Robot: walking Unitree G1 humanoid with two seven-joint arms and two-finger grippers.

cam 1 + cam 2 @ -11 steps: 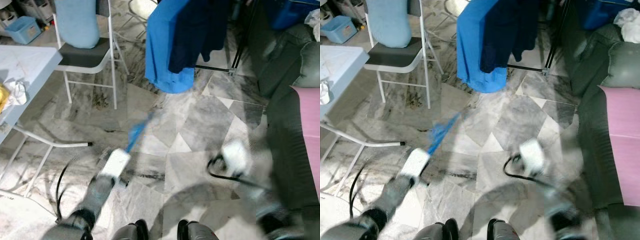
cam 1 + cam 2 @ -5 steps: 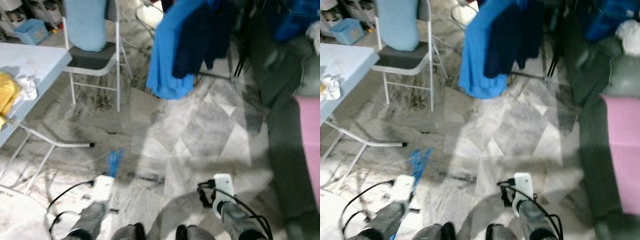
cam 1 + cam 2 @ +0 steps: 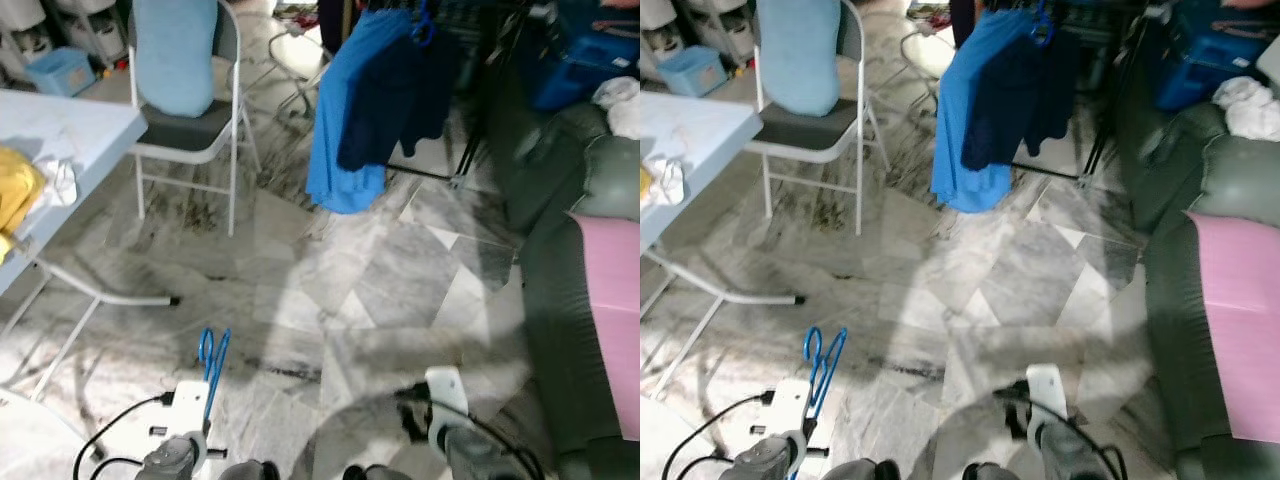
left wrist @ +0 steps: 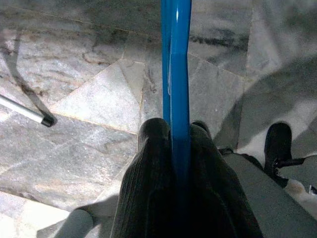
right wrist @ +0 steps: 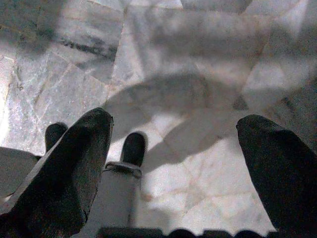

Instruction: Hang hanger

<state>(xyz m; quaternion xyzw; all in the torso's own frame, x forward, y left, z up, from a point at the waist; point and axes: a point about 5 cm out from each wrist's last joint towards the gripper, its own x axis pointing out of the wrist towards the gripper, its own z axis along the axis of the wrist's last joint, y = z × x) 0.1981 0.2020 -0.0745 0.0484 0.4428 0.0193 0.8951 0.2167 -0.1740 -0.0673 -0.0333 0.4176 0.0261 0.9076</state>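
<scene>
My left fingers [image 4: 148, 163] are closed on the blue hanger [image 4: 176, 74], one black pad on each side of its thin plastic, pressed tight against it. The left gripper [image 4: 173, 134] sits low in front of me, above the marble floor [image 3: 400, 270], and the hanger sticks out forward from it, its blue loop [image 3: 212, 358] lying over the grey and white tiles. In the left wrist view one of my black feet [image 4: 277, 144] stands on the tiles beside the gripper.

My right gripper [image 5: 173, 134] is also low, on my right, with its two fingers [image 5: 74, 158] spread wide apart and nothing between them; marble floor and a black foot [image 5: 133, 148] show through the gap.

Further out, on my left, a light surface [image 3: 60, 130] carries a yellow cloth [image 3: 15, 195] and a white cloth [image 3: 62, 180]. Beyond it stands a white folding chair [image 3: 190, 130] with a pale blue cushion [image 3: 175, 55] leaning on its back. Ahead, a bright blue garment [image 3: 345, 130] and a dark navy one [image 3: 400, 95] hang from a rack, a blue hanger hook [image 3: 424, 25] showing at their top. On my right is a dark green sofa [image 3: 570, 230] with a pink cloth [image 3: 612, 300] on it.
</scene>
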